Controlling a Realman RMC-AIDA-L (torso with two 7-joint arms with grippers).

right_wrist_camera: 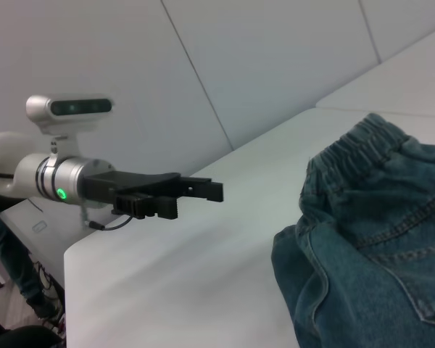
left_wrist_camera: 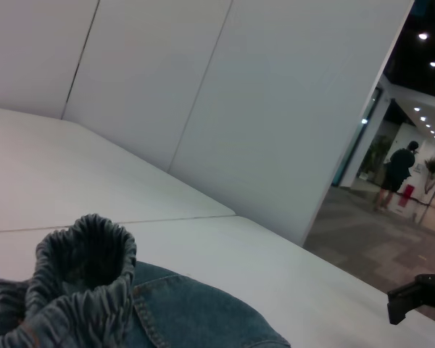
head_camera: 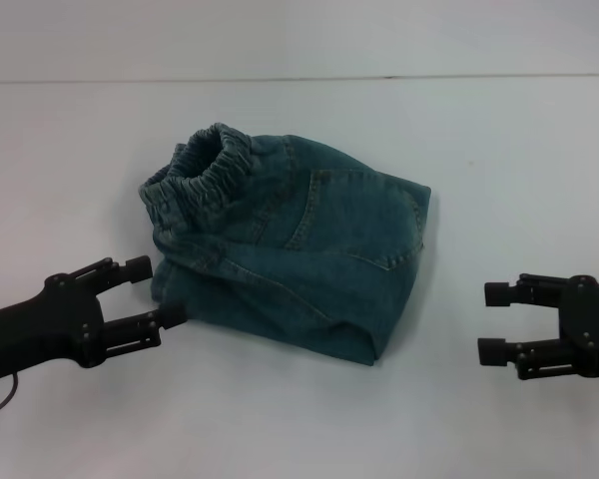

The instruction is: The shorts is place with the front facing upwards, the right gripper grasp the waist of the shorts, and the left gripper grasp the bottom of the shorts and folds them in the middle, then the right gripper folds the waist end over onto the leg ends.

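Observation:
The shorts [head_camera: 299,249] lie folded into a compact denim bundle in the middle of the white table [head_camera: 499,160], a stitched pocket facing up. Their gathered waist [head_camera: 202,175] bunches up at the far left of the bundle. I cannot pick out the leg ends in the folds. My left gripper [head_camera: 158,292] is open at the bundle's near left edge, one fingertip [head_camera: 177,315] right at the denim. My right gripper [head_camera: 491,322] is open and empty, well off to the right. The left wrist view shows the waist [left_wrist_camera: 87,268] close up. The right wrist view shows the shorts [right_wrist_camera: 370,246] and the left gripper [right_wrist_camera: 196,199].
Bare white tabletop surrounds the bundle on all sides. A seam line [head_camera: 299,78] crosses the table behind it, and white wall panels [left_wrist_camera: 261,109] stand beyond. The table's corner edge [right_wrist_camera: 80,250] shows in the right wrist view.

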